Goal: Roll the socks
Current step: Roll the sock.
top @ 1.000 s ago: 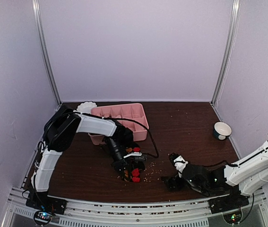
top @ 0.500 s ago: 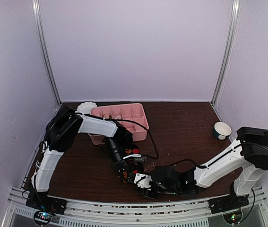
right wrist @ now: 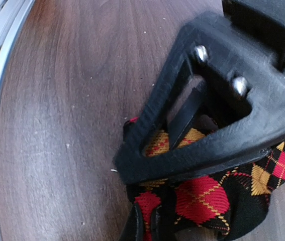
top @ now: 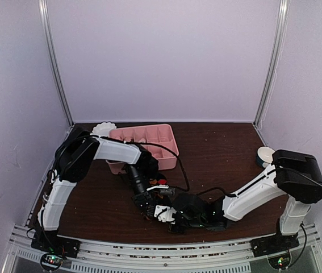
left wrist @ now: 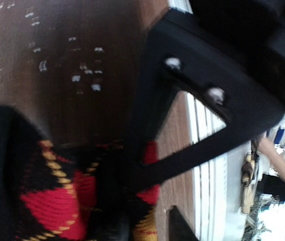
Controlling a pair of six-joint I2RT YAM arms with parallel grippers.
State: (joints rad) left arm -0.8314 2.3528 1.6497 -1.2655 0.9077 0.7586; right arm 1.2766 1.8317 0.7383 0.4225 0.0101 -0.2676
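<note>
**Two hands meet on one sock at the front of the desk**

The dark brown desk (top: 223, 142) carries everything. The left arm (top: 115, 151) bends from the left side toward the front middle, and the right arm (top: 257, 190) stretches low across the desk to the same place. A pink tray (top: 169, 158) with compartments stands at the back left, behind the left arm.

The black argyle sock (right wrist: 202, 197), with red and yellow diamonds, lies on the desk near the front edge, between both hands. The right hand (right wrist: 145, 227) is closed, and its fingers pinch the edge of the sock. The left hand (top: 147, 200) presses one finger down into the sock from the other side. How wide this hand stands cannot be told.

A white scalloped dish (top: 103, 128) sits just beside the back left corner of the tray. A small white bowl (top: 263, 152) stands far right, partly hidden by the right arm. Light crumbs (left wrist: 84, 78) are scattered on the wood.
</note>
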